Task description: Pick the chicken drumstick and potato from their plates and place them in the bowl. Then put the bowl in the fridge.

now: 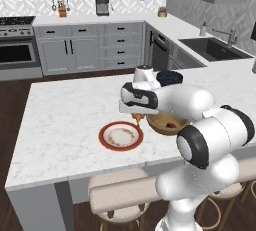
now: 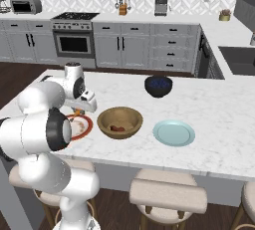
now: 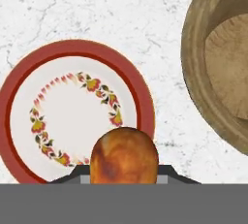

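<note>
Gripper (image 1: 137, 117) pinching the chicken drumstick (image 3: 124, 155) above the red-rimmed plate (image 1: 121, 136), wooden bowl (image 2: 120, 122) at its three o'clock holding the potato (image 2: 117, 128)

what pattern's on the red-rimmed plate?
Plate: white centre, broad red rim, and a ring of small red-and-yellow flowers. Clearest in the hand view.

No text, label, brand, number or sign can be read anywhere in these pictures.
</note>
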### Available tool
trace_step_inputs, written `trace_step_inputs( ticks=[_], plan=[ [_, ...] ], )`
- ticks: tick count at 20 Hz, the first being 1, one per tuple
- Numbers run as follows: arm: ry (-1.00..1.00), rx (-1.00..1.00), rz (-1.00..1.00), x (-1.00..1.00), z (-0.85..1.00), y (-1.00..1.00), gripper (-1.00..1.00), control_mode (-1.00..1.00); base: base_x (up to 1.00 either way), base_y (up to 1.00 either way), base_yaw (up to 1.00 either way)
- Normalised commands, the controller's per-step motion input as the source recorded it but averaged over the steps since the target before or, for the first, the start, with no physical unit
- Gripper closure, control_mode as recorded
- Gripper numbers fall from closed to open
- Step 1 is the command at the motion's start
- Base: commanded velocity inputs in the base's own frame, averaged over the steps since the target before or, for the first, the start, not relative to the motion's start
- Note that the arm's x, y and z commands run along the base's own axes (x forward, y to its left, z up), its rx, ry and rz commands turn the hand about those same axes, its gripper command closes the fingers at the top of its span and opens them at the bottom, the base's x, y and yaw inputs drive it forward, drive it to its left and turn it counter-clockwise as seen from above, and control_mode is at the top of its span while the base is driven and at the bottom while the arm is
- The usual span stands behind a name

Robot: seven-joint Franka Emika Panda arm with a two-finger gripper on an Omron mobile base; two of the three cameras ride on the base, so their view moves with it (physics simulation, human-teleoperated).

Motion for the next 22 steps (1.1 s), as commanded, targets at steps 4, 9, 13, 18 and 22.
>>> trace_step_inputs(
  ticks=[4,9,13,18,22],
  plan=[
    [-0.01,0.0,0.0,0.0,0.0,-0.98,1.0,-1.0,0.0,0.0,0.0],
    [-0.02,0.0,0.0,0.11,0.0,-1.0,1.0,-1.0,0.0,0.0,0.0],
    [0.0,0.0,0.0,0.33,-0.04,-0.95,1.0,-1.0,0.0,0.0,0.0],
    [0.0,0.0,0.0,0.37,-0.26,-0.33,1.0,-1.0,0.0,0.0,0.0],
    [0.01,-0.01,0.0,0.1,-0.4,0.0,1.0,-1.0,0.0,0.0,0.0]
  ],
)
